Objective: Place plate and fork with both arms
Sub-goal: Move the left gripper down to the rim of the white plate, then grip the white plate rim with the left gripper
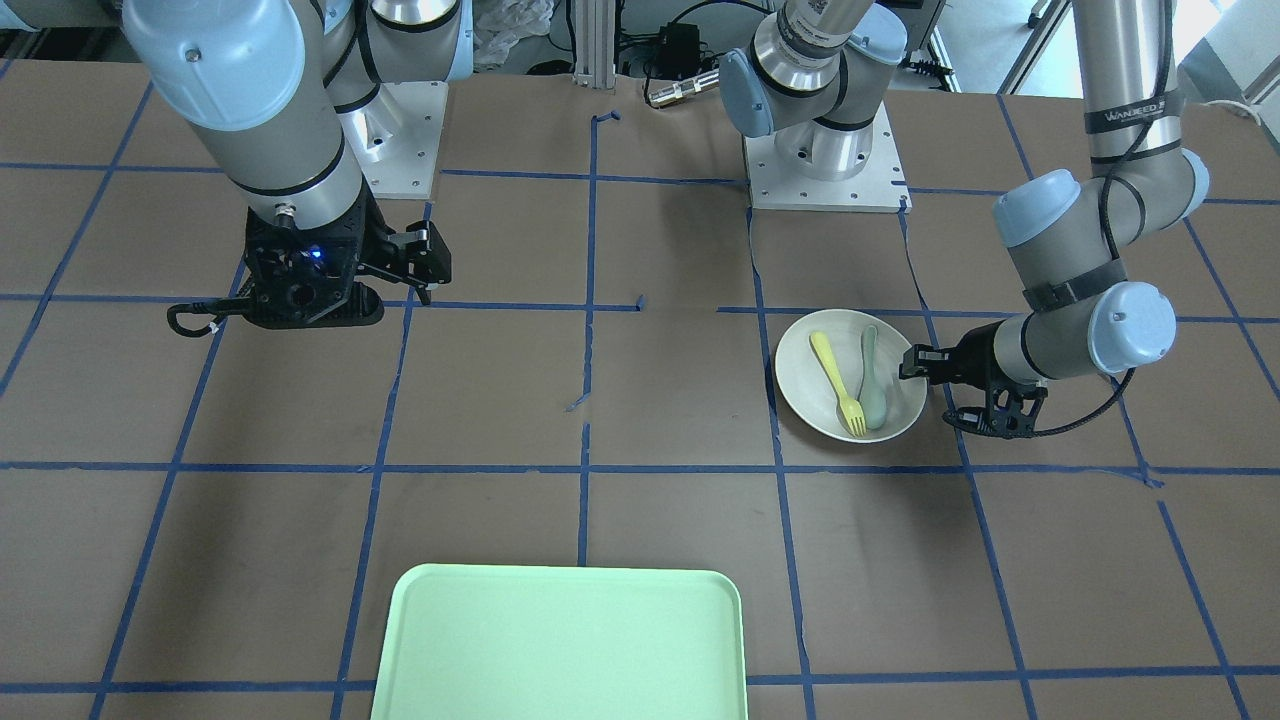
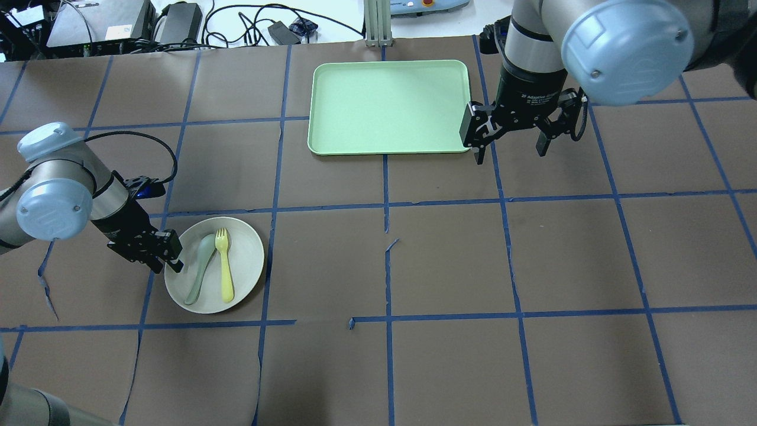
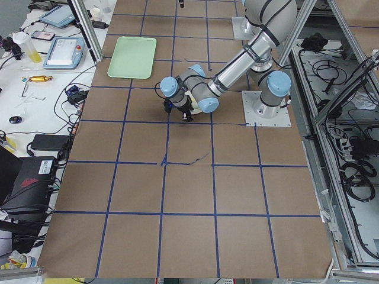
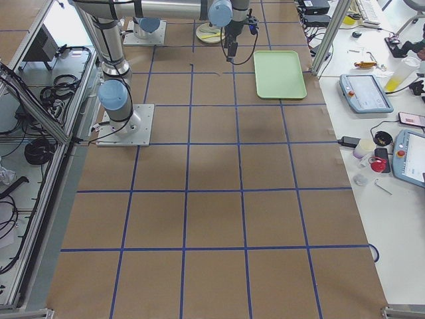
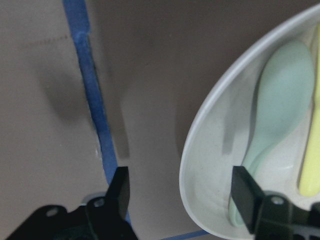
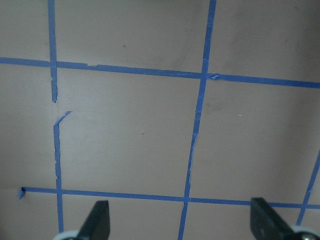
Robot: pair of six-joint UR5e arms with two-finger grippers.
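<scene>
**Brown table gridded with blue tape: one plate, two utensils, one tray, two robot arms**

Matte brown sheeting covers the table [image 2: 532,266], and blue tape lines divide it into squares. One round off-white plate [image 2: 245,260], shallow with a raised rim, sits on the robot's left half. Two slim plastic utensils lie in it just beside each other: one bright yellow fork [image 2: 223,263] with short tines and one pale grey-green spoon [image 2: 200,266]. The black left gripper [image 5: 182,190] is spread open and straddles the plate's rim on the spoon side. One finger is over the plate's inside and the other is outside it.

One rectangular light-green tray [image 2: 387,106] with rounded corners and a smooth surface lies well apart, at the table's far edge. Just beside its right end hangs the right gripper [image 2: 510,151], fingers wide apart and holding nothing. The left arm [image 2: 59,189] and right arm [image 2: 621,41] are silver-grey with light-blue joint caps.
</scene>
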